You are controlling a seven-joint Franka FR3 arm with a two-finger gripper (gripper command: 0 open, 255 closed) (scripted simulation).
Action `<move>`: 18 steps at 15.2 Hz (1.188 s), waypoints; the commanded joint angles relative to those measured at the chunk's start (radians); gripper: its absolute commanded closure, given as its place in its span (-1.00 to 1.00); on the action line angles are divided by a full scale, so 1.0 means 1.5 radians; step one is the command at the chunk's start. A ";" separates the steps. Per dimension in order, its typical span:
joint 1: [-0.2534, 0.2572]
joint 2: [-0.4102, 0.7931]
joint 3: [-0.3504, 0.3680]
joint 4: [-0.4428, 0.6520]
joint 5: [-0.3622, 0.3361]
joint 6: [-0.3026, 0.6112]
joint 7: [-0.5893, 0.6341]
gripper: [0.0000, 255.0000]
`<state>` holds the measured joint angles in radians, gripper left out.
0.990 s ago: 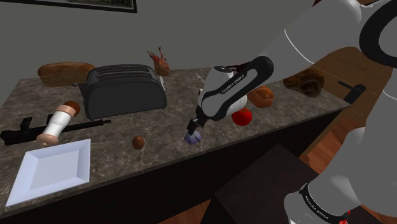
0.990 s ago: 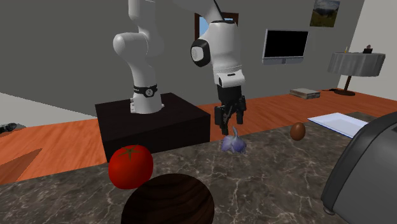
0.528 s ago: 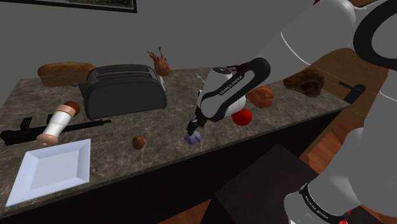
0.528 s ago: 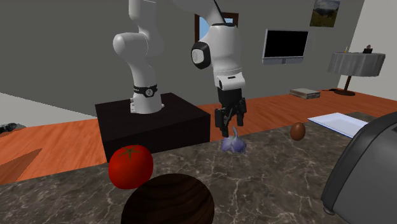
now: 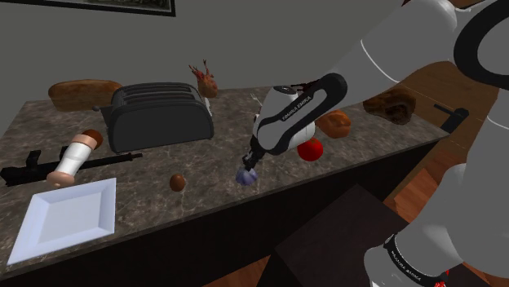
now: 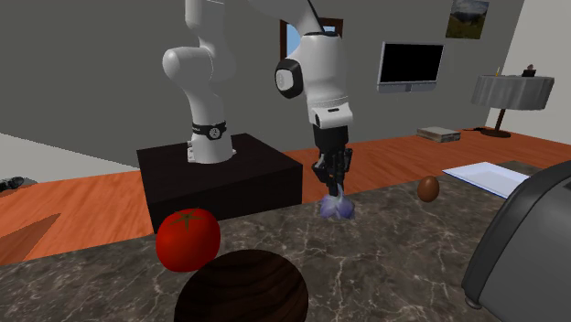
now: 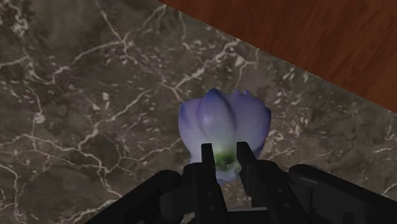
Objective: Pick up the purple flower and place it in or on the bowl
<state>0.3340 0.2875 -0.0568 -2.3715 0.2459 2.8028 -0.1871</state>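
The purple flower (image 7: 222,121) lies on the dark marbled countertop (image 7: 83,127) close to its edge, with its bloom pointing away from the hand. My black gripper (image 7: 222,156) comes straight down on it and has its fingers clasped on the green base of the bloom. The second exterior view shows the gripper (image 6: 335,189) narrowed over the flower (image 6: 338,209), which rests on the counter. The dark brown bowl (image 6: 240,287) sits beside a red tomato (image 6: 188,239). In the shoulder view the flower (image 5: 245,176) is under the gripper (image 5: 250,166) and the bowl (image 5: 335,124) is partly behind the arm.
A red tomato (image 5: 310,150) lies beside the bowl. A black toaster (image 5: 160,115), a small brown egg-shaped thing (image 5: 177,182), a white square plate (image 5: 64,215), a lying bottle (image 5: 72,159), a black rifle (image 5: 28,169) and bread loaves (image 5: 82,92) occupy the counter.
The fingers, spread wide around the flower before, have come together on its base. The hand has sunk slightly; the flower has not moved.
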 commanded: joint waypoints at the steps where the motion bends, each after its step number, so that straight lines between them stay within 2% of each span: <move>1: 0.001 0.001 0.001 -0.002 0.000 -0.001 0.000 1.00; 3: 0.000 0.002 0.001 -0.002 0.001 0.000 -0.001 1.00; 18: 0.017 -0.120 -0.026 0.002 -0.059 -0.124 0.051 1.00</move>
<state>0.3586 0.1207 -0.0941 -2.3700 0.1632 2.6310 -0.1156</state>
